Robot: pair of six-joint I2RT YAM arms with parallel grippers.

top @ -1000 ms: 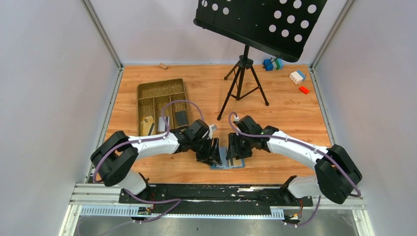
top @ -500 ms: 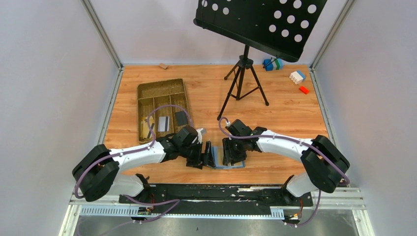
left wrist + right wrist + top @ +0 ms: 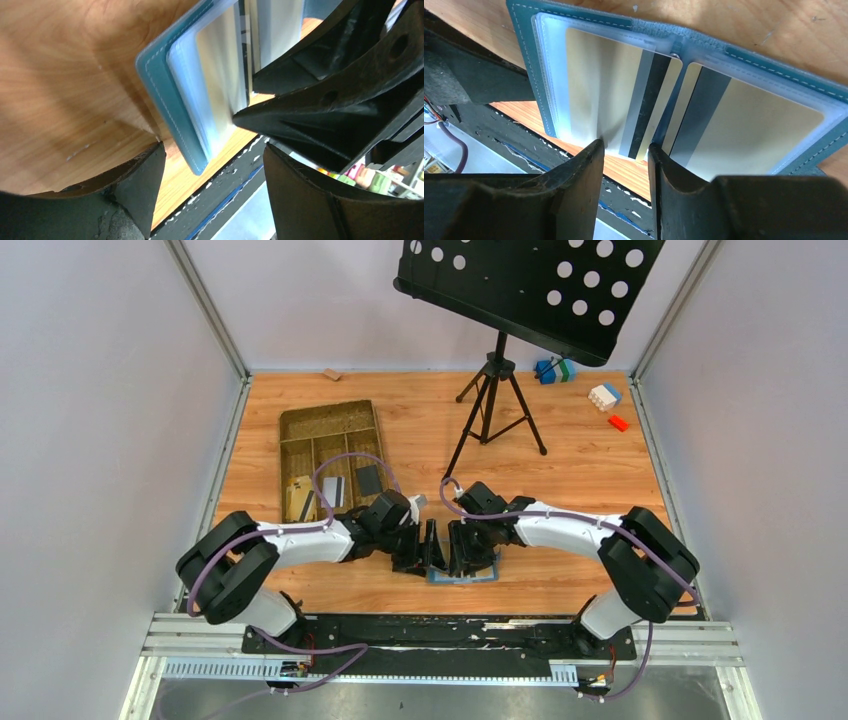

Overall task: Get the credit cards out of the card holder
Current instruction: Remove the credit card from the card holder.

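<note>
- The card holder lies open on the counter, nearer me than the brown tray and to its right; the credit cards sit in its clear sleeves
- My left fingers stand wide apart, grasping nothing; my right fingers straddle one card's edge, though I cannot tell if they pinch it
- Nothing pins the holder, so I judge a pull could drag it off the counter; the fingers could also catch sleeve and card together
</note>
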